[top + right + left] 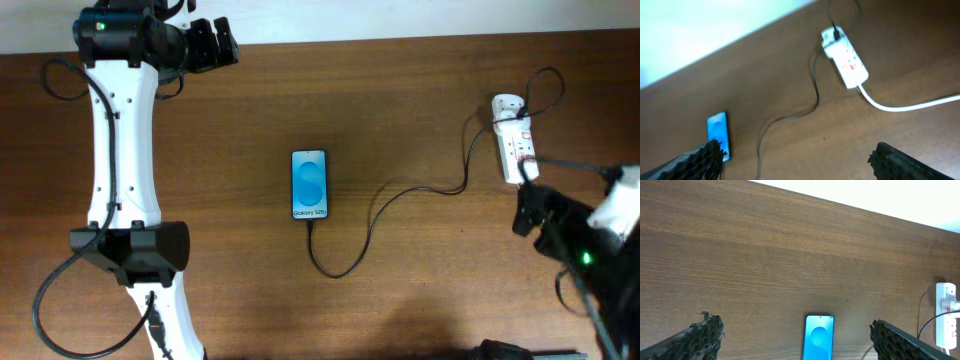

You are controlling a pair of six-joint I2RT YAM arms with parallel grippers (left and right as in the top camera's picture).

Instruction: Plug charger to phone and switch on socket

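Overhead view: a dark brown wood-grain bench (420,80) fills the frame, with a narrow strip of pale wall (400,15) along the top edge. The phone (310,185) lies flat near the middle, its blue screen facing up. The charger (385,198), a thin black cable, meets the phone's lower edge, loops down and round, then runs right and up to the socket (512,145), a white power strip near the right edge. The white left arm (122,150) lies along the left side. The left end effector (228,45) sits at the top, well apart from the phone, released and grasping nothing. The right end effector (527,212) hangs just below the socket, also released and empty.

Left wrist view: two black textured fingers (697,341) stand wide apart at the bottom corners. Bare wood stretches up to the bright wall. The phone shows between the fingers at the bottom edge, and the socket sits at the far right.

Right wrist view, slightly blurred: the socket lies at upper centre, showing red marks; whether its switches are on cannot be told. A thick white cord (910,105) runs from it to the right. The black cable trails down and left towards the phone at lower left. The fingers (910,162) are spread wide, with nothing between them.
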